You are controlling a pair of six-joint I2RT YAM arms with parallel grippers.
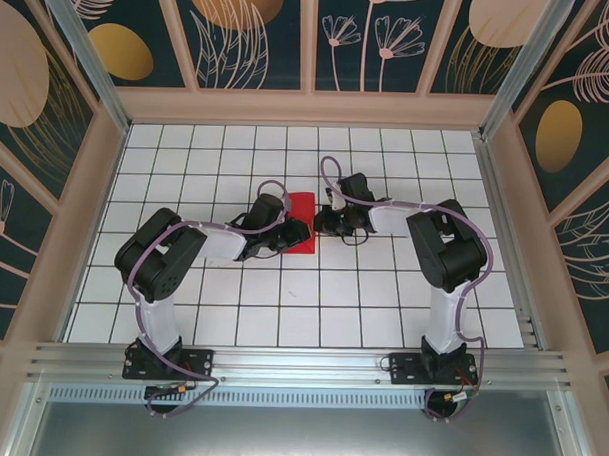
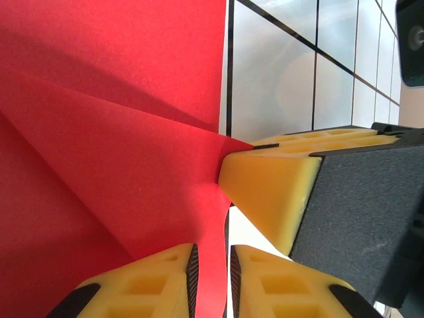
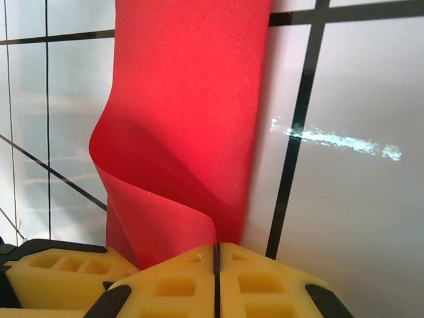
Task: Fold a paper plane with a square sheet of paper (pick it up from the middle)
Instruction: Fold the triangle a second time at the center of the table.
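Observation:
The square sheet of paper is bright red and lies mid-table between both grippers, creased and partly lifted. In the left wrist view the paper shows diagonal folds, and a narrow strip of it runs through the small gap of my left gripper, whose jaws stand slightly apart. A yellow finger of the right gripper touches the paper's corner. My right gripper is shut on the curled-up edge of the paper. From above, the left gripper and right gripper flank the sheet. A paper plane is out of view.
The table is white tile with a black grid. Wooden frame walls close the back and sides. An aluminium rail with both arm bases runs along the near edge. The left gripper's finger sits beside my right jaws.

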